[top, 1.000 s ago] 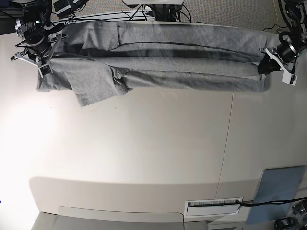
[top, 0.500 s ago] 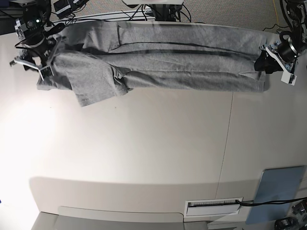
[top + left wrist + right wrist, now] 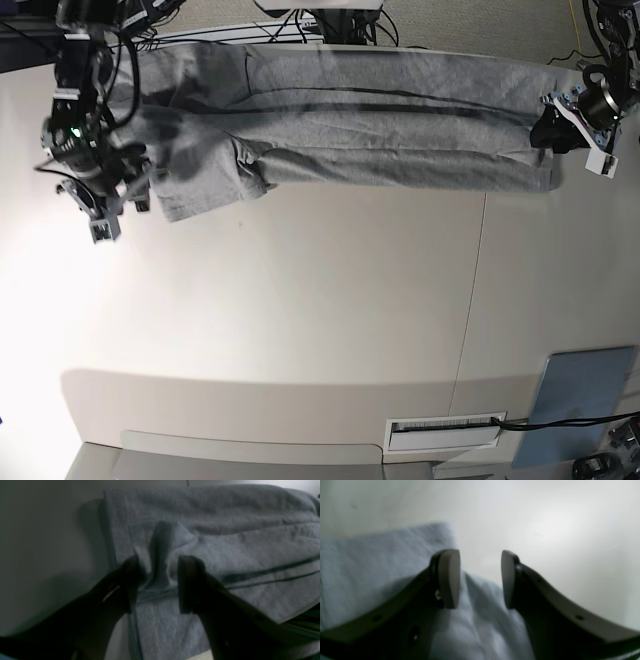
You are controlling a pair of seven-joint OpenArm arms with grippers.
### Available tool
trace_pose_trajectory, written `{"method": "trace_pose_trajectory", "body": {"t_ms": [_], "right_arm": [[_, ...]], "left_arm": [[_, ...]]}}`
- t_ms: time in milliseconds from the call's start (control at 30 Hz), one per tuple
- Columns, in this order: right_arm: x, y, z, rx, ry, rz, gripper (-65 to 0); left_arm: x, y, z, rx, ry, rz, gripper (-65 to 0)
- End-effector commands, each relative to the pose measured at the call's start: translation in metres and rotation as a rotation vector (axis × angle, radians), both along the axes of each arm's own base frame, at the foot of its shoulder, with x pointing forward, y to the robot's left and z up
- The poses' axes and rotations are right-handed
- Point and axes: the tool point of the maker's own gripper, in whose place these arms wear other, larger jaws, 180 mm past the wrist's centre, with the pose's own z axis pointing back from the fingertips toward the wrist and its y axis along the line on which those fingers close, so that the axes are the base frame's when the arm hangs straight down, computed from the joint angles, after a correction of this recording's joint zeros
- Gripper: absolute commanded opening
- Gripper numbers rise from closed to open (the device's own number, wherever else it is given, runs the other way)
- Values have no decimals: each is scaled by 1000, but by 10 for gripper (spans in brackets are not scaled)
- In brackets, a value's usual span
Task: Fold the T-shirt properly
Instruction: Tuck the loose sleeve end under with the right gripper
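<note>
T-shirt point(image 3: 225, 550) beneath parted jaws

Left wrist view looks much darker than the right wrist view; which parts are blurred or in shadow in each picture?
Left wrist view: dim overall, the left end effector a blurred black silhouette, the T-shirt in grey shade. Right wrist view: bright, the table glaring white, the right end effector soft-focused. Base view: a bright patch lower left, lines bent by the lens.
</note>
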Motion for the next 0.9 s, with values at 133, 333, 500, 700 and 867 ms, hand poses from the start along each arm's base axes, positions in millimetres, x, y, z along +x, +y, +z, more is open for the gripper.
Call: {"method": "trace_pose_trajectory", "body": {"t_ms": [133,333,500,700,867], "right_arm": [[26,12,-13,39,62,9,-384],[22,27,-47,42,219,51,-387],[20,28,-49,-17,232,89,-592],[27,40,-2,-87,88,194,-650],[-1,62,44,-173,-35,276,-650]], "left_arm": [[7,4,12,10,-37,-8,-387],[6,7,9,31,-28,-12,-387],[5,7,9,35,-26,-12,-387],[5,7,9,36,-26,-12,-387],[5,7,9,36,-26,-12,-387]]}}
